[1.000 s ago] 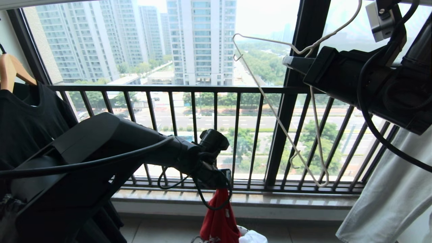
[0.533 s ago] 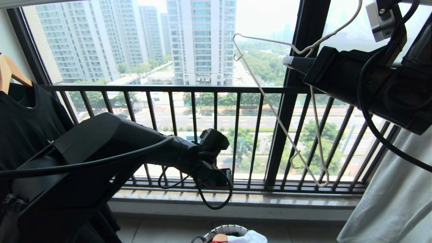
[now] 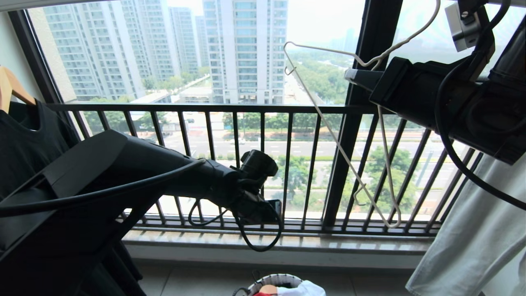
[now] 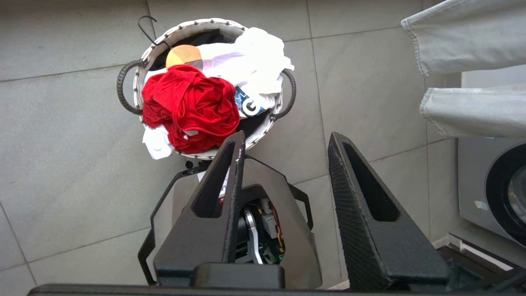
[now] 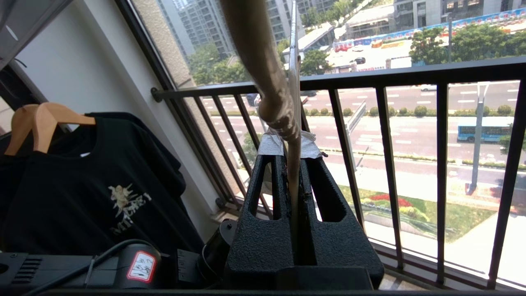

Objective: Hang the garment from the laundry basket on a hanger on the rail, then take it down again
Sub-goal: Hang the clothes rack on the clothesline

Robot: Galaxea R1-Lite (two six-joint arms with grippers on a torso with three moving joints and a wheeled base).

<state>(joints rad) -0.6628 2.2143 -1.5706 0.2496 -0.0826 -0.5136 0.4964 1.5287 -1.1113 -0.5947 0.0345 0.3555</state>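
Two grippers stood well apart: the right gripper (image 3: 349, 76), at the upper right of the head view, was pinched tight on the hanger (image 3: 328, 123), which dangled tilted against the window; the left gripper (image 4: 283, 144), at the centre of the head view, hung over the floor with its jaws spread and nothing between them. The garment (image 4: 191, 107) lay crumpled in the laundry basket (image 4: 181, 31), at the upper left of the left wrist view, spilling over the rim beside a white shirt (image 4: 246, 57). Judging from that, one risk was a pinch that took white cloth along with red, or dragged the basket over. Another was the thin wire twisting in the right jaws during threading
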